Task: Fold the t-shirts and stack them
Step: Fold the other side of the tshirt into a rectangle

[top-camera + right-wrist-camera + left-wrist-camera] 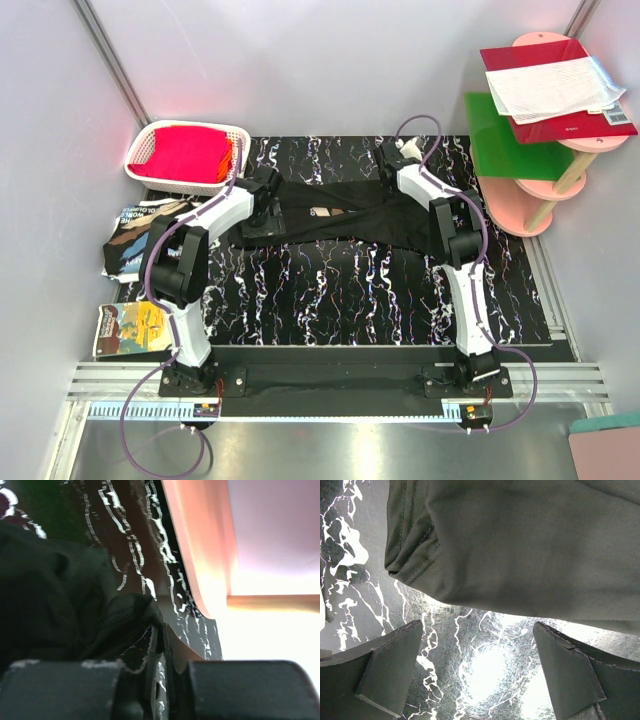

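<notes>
Black white-veined bench [330, 290], grey-walled cell. Item: black t-shirt [340, 215], stretched across between both pincers. Left pincer [479, 627]: spread wide, the shirt's hemmed corner just ahead of its tips. Right pincer [164, 630]: nearly pressed together, cloth bunched at its left tip; whether it pinches cloth cannot be told. Printed magazines: well left of the left pincer, at the bench's left edge.

T-shirt [345, 222] on table [330, 295]; basket [141, 170] behind-left; shelf [545, 215] right.
</notes>
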